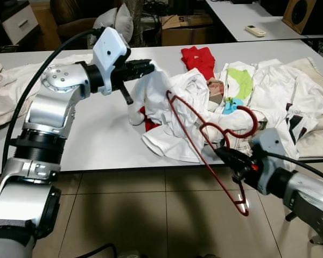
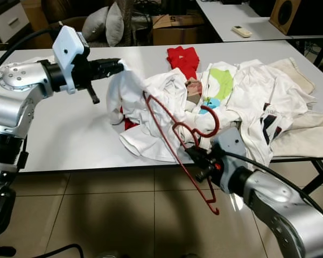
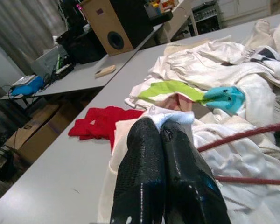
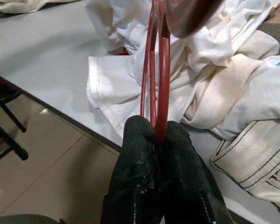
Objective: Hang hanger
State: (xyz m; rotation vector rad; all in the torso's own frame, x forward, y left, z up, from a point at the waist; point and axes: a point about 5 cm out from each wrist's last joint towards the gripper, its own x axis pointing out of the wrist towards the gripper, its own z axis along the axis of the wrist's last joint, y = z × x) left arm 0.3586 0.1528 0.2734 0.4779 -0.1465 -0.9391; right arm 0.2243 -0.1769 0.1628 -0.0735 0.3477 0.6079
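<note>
Right gripper (image 4: 159,133): two black fingers pinched tight on the red wire hanger (image 1: 204,156), gripping it at its middle, just below the hook, just off the front edge of the table.
Left gripper (image 3: 159,128): fingers pressed together on a fold of the white shirt (image 1: 169,115), lifting that fold above the tabletop.
Red wire hanger: tilted, its hook (image 1: 246,119) up over the heap of clothes, its upper arm lying against the white shirt, its lower corner hanging past the table edge above the floor.
White shirt: bunched and partly raised at the left gripper, the rest spread on the table near its front edge.
Long white table (image 1: 102,134): smooth top, mostly bare on the robot's left; a heap of pale clothes (image 1: 290,102) covers its right side.
Other clothes: a red garment (image 1: 199,59) lies further back on the table; a white piece with a lime-green patch (image 1: 241,81) and a small turquoise item (image 3: 224,97) sit in the heap.
Floor (image 1: 151,215): beige tiles.
Room behind: a second white table (image 1: 242,16) carrying a remote control (image 1: 255,30) and a wooden loudspeaker (image 3: 114,23); a cardboard box (image 1: 183,27) on the floor.
</note>
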